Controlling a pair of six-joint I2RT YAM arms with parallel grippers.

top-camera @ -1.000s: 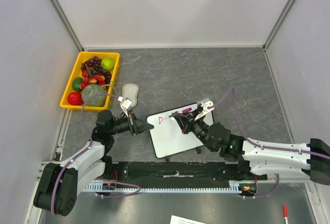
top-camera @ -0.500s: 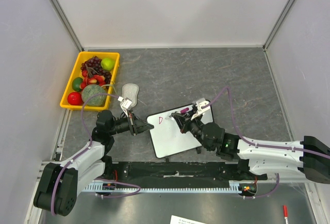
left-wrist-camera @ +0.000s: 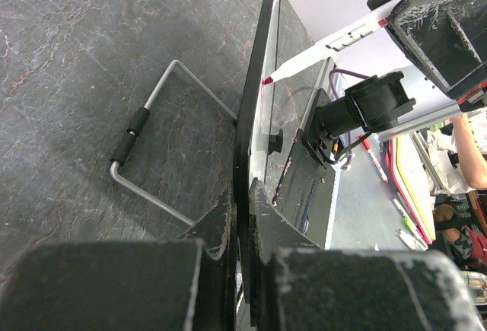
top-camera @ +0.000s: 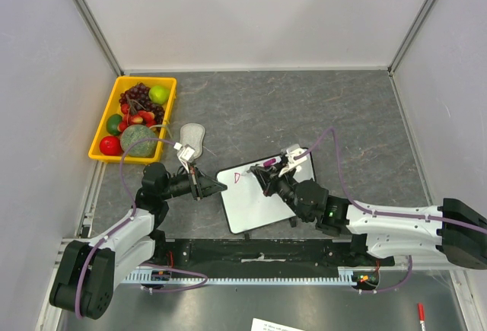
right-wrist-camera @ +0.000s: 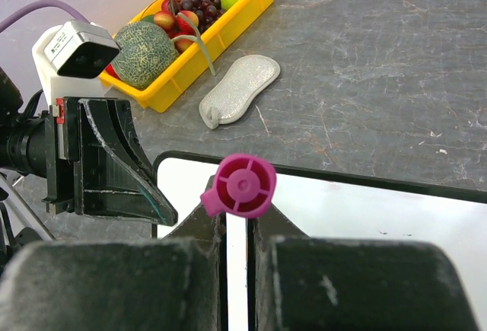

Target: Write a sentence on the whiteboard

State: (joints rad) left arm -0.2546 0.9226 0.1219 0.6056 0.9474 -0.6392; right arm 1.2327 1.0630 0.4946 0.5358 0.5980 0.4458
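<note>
Whiteboard [top-camera: 249, 208] sits mid-tabletop near the front edge, its long axis running left to right. My left gripper [top-camera: 219, 186] pinches its left edge. My right gripper [top-camera: 269, 176] clamps the marker [top-camera: 268, 165], tip at the board's top-left corner.

I count one whiteboard [top-camera: 251, 209] on the table, bearing one pink letter [top-camera: 238, 176], plus one marker [top-camera: 270, 165] and one grey eraser pad [top-camera: 193, 135]. At the table's left edge sits one yellow tray [top-camera: 144, 79] holding one melon [top-camera: 138, 141], one red apple [top-camera: 110, 145], two green fruits [top-camera: 159, 93] and one bunch of dark grapes [top-camera: 139, 92]. The small red-and-yellow fruits are too crowded to count.
</note>
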